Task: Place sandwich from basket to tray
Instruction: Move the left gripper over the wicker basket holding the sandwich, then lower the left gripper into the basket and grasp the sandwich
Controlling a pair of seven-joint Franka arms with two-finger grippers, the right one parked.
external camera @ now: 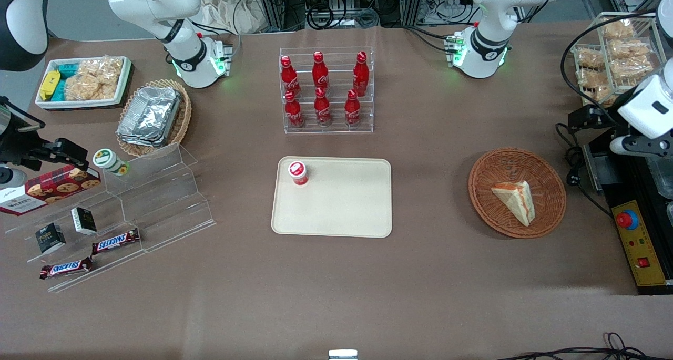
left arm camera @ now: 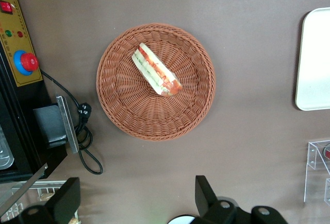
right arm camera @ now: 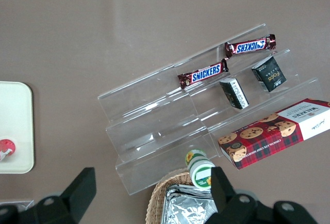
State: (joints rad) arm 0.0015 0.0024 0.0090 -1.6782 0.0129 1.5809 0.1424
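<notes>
- Your triangular white-bread sandwich with the orange-red and green filling is lying in the round reddish-brown wicker basket, toward the working arm's end of the brown bench.
- From the left wrist camera you're looking straight down on the sandwich and basket; the filling stripes show way better there than from the front.
- Your left arm's gripper hangs above the bench just beside the basket, fingers spread wide, nothing in it.
- The flat beige plastic tray is well apart from the basket. Only the front view shows all of it, plus a small red-capped cup standing on it.
</notes>
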